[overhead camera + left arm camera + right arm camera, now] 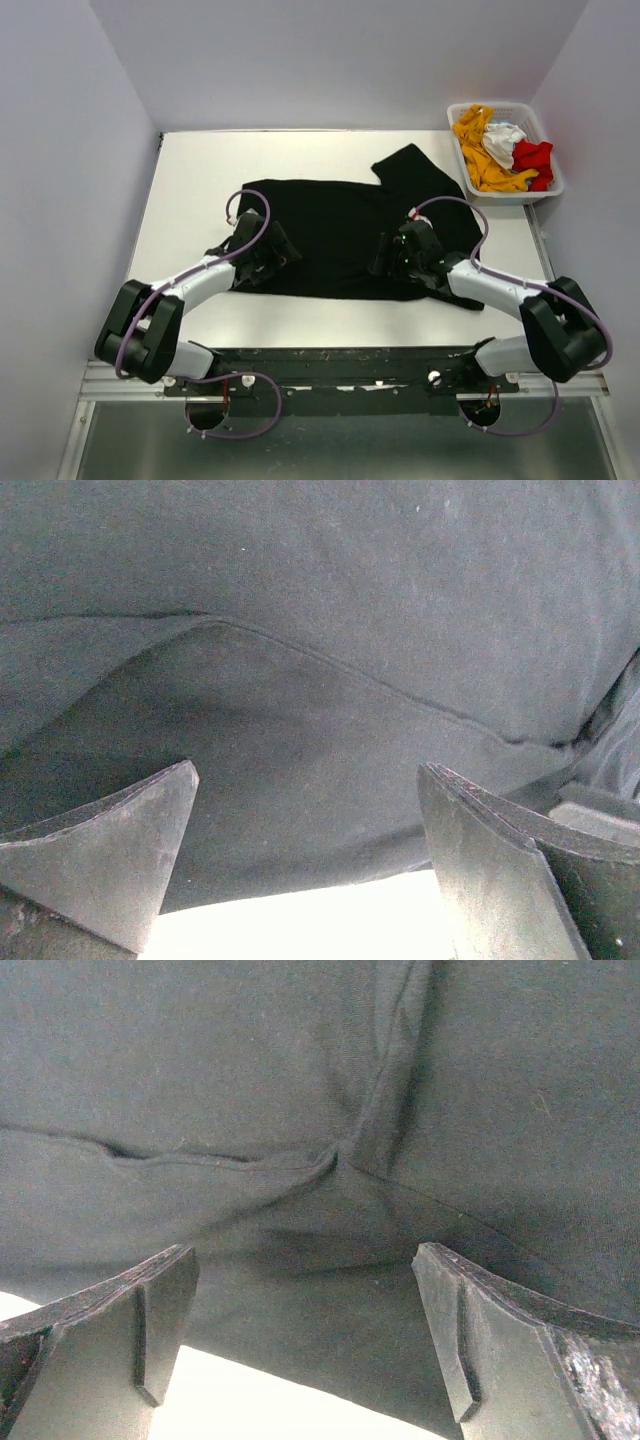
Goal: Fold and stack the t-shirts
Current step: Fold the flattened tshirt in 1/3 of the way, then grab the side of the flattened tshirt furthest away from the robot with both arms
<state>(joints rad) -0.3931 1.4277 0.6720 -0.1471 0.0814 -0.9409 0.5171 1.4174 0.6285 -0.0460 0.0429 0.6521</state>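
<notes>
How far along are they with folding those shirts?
Barely begun. Done: the black t-shirt lies spread on the table. In hand: the left gripper and right gripper, both open, are at its near edge. Left: the orange-yellow shirt, white shirt and red shirt lie crumpled in the basket; nothing is stacked.

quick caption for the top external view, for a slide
Left gripper and right gripper open over the spread black t-shirt; remaining shirts piled in the basket.
</notes>
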